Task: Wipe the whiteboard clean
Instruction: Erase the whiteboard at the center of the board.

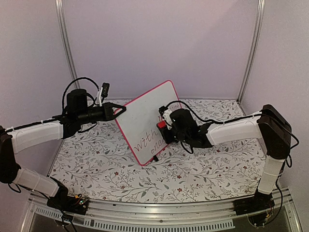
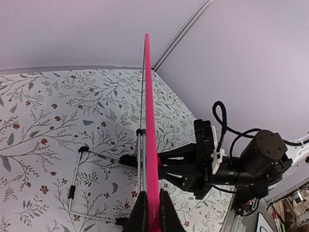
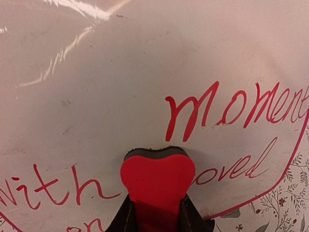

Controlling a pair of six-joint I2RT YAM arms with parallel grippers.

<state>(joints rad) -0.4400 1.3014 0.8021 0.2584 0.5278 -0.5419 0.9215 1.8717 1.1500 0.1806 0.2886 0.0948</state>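
Left gripper (image 2: pixel 150 205) clamps the pink-framed whiteboard (image 1: pixel 145 116); right gripper (image 3: pixel 157 210) holds a red eraser (image 3: pixel 157 176) against its red handwriting (image 3: pixel 212 108).

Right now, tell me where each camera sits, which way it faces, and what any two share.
Top external: above, behind the bases, looking down on the table; left gripper and right gripper are at the whiteboard.
Left wrist: looks along the whiteboard's pink edge, its fingers clamping it; right gripper beyond.
Right wrist: faces the written side; its fingers hold a red eraser.
Shared: all three show the whiteboard.
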